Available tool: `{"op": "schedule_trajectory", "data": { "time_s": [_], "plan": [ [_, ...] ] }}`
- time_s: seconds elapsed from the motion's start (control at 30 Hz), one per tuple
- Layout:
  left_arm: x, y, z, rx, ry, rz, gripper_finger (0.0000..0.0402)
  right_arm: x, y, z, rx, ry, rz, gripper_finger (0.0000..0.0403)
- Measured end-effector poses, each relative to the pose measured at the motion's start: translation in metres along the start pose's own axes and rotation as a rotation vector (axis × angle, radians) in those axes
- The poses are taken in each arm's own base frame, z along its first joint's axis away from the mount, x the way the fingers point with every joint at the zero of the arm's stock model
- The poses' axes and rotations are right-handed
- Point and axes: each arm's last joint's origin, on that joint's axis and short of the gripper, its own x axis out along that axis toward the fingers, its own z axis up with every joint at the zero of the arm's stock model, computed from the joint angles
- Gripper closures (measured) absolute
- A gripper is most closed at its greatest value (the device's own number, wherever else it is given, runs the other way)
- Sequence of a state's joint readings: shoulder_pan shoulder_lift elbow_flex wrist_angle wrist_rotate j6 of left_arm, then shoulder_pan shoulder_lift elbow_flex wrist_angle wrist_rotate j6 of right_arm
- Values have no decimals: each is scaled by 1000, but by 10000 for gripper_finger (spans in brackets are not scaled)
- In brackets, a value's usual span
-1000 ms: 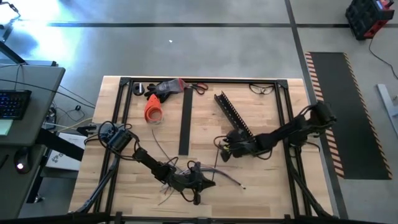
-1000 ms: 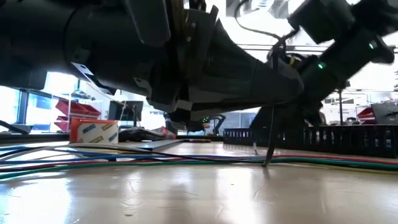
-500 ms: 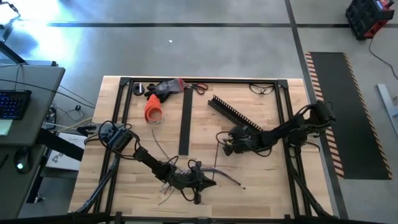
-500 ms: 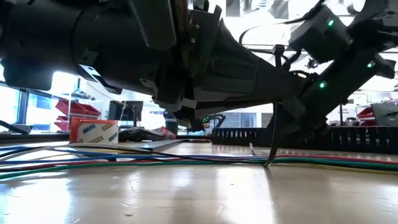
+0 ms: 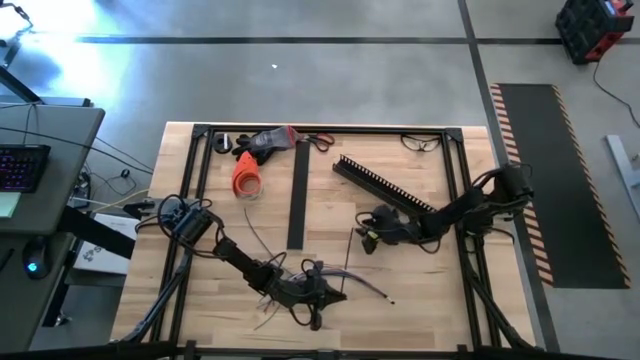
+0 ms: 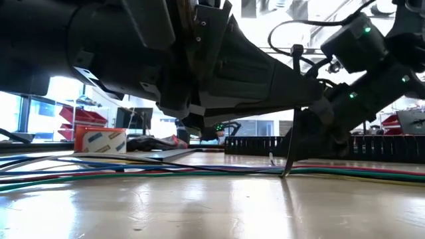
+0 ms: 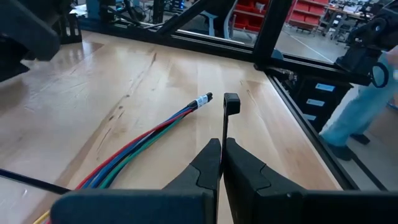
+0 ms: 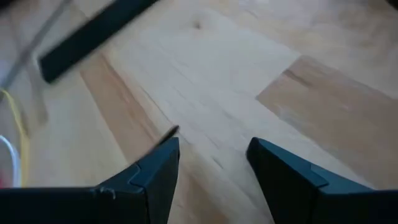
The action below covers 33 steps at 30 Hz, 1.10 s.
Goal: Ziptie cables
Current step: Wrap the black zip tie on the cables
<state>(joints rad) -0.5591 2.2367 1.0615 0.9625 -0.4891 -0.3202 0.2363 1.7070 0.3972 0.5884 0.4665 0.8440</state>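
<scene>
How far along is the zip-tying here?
Done: nothing cinched; the cables lie loose on the table. In hand: left end effector, shut, pinches an upright zip tie beside them. Left: looping and tightening; right end effector hangs open, empty.

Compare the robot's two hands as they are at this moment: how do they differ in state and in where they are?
The left hand is shut, pinching a thin black zip tie beside the cables; the right hand is open and holds nothing.
The left hand works near the table's front edge; the right hand hovers mid-table beside the black slotted channel.
Both have two dark fingers.
</scene>
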Motion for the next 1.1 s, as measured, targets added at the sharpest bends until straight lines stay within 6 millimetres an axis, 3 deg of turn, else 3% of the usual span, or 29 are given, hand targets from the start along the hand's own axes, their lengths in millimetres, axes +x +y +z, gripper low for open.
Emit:
{"op": "schedule_trajectory", "data": {
  "time_s": [0.17, 0.33, 0.6, 0.73, 0.97, 1.1],
  "plan": [
    [0, 0, -1, 17, 8, -11, 402, 12, 11, -1, 40, -17, 133, 211],
    [0, 0, -1, 19, 9, -10, 402, 23, 22, -2, -33, 42, 179, 211],
    [0, 1, -2, 16, 19, -5, 402, 21, 29, -7, -102, 67, 215, 216],
    [0, 1, -2, 15, 18, -2, 402, 20, 31, -10, -128, 48, 198, 257],
    [0, 1, -2, 1, 18, 0, 402, 13, 35, -20, -213, 14, 157, 386],
    [1, 1, -2, -7, 16, 1, 402, 6, 42, -29, -268, -15, 144, 398]
  ]
}}
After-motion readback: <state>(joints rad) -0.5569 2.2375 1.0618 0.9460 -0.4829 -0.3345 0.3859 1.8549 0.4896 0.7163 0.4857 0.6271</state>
